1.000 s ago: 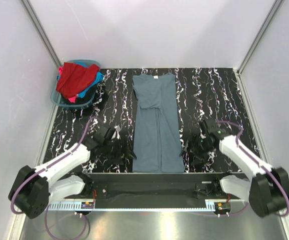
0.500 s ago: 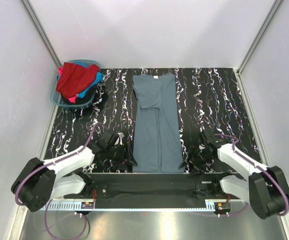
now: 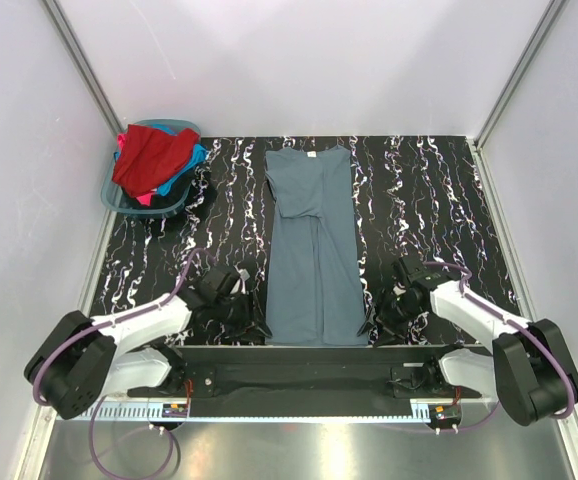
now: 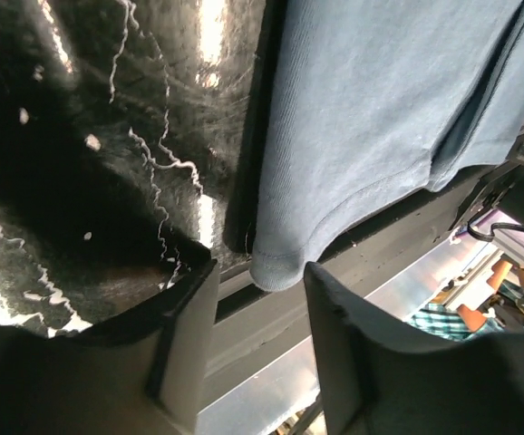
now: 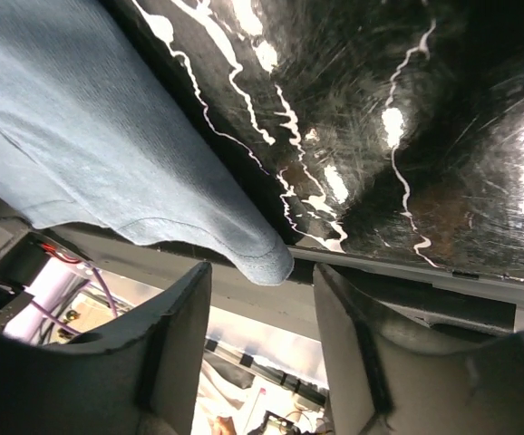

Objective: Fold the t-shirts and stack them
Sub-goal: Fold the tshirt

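Observation:
A slate grey-blue t-shirt [image 3: 314, 250] lies lengthwise in the middle of the table, sides folded in, hem at the near edge. My left gripper [image 3: 259, 318] sits low at the hem's left corner [image 4: 280, 267], open, with the corner just at the mouth of its jaws and not pinched. At the hem's right corner [image 5: 266, 258] my right gripper [image 3: 374, 322] is also open, the cloth tip hanging just before the gap. Red [image 3: 154, 155], bright blue and pink t-shirts are heaped in the basket at the back left.
The teal-blue plastic basket [image 3: 119, 200] stands in the back left corner of the black marbled table [image 3: 419, 190]. Close by both grippers runs the table's near edge with its metal rail [image 3: 299, 355]. White walls close the sides and back.
Both grippers have slid back toward the near edge to the grey-blue shirt's hem corners, and their jaws have narrowed. The shirt has not moved.

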`<state>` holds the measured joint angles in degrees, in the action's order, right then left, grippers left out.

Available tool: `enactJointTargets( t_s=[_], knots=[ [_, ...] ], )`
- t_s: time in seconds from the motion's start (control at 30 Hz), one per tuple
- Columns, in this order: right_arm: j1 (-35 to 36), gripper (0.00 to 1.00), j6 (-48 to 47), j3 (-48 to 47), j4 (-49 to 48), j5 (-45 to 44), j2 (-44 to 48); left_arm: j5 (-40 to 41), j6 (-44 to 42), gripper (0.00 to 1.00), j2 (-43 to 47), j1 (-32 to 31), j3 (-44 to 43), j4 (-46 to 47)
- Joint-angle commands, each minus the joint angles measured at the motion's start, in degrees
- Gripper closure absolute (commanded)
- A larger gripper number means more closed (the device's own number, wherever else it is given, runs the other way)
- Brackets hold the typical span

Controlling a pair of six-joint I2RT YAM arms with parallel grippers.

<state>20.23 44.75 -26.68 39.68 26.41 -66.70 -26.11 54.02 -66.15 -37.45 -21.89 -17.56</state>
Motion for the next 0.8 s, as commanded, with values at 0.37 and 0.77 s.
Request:
enactJointTargets(
  t_s=[0.37, 0.77],
  knots=[
    [3.0, 0.56, -1.7, -4.5, -1.3, -2.7, -4.0, 1.1, -0.1, 0.71, -3.0, -1.7, 0.9, 5.0],
    [3.2, 1.0, -0.6, -4.7, -1.4, -0.9, -4.8, 0.4, -1.6, 1.0, -2.8, -1.8, -3.1, 2.7]
  ],
)
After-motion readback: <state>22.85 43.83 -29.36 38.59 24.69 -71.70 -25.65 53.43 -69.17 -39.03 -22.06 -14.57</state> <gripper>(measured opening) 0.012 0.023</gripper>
